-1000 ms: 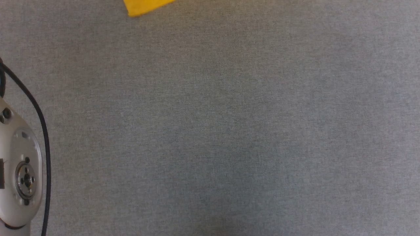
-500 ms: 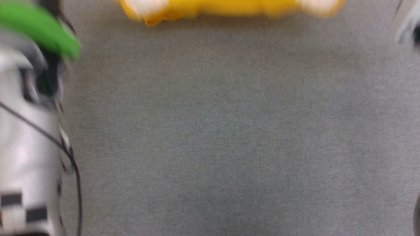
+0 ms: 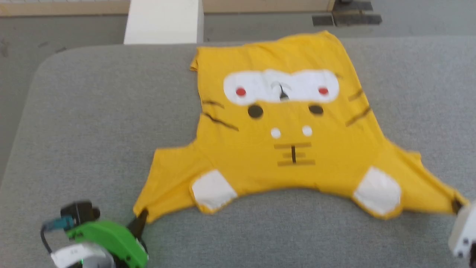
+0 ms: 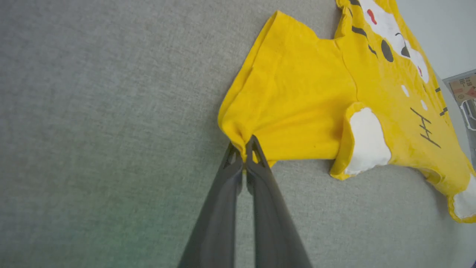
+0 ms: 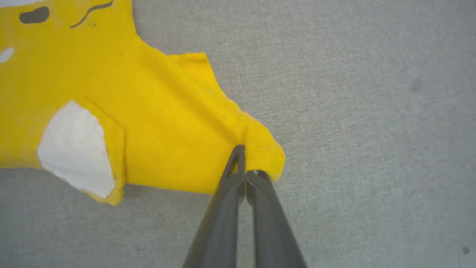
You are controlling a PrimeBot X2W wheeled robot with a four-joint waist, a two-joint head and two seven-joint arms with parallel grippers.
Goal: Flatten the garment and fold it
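The yellow T-shirt (image 3: 290,137) lies spread on the grey table, face print up, with its sleeves toward me and its hem at the far side. My left gripper (image 3: 140,217) is shut on the tip of the near-left sleeve (image 4: 241,130), seen in the left wrist view with the fingers (image 4: 243,152) pinching the cloth. My right gripper (image 3: 456,205) is shut on the near-right sleeve tip (image 5: 260,149); in the right wrist view its fingers (image 5: 243,165) close on the yellow edge. The cloth stretches between both grippers.
The grey padded table (image 3: 93,130) has a rounded far-left corner. A white block (image 3: 163,20) stands behind the far edge, with floor and dark marks (image 3: 347,16) beyond. A cardboard box (image 4: 463,87) shows at the right edge of the left wrist view.
The head camera has tilted up from the bare table surface, so the whole T-shirt and both grippers came into view. Real movement of the cloth cannot be told apart from this.
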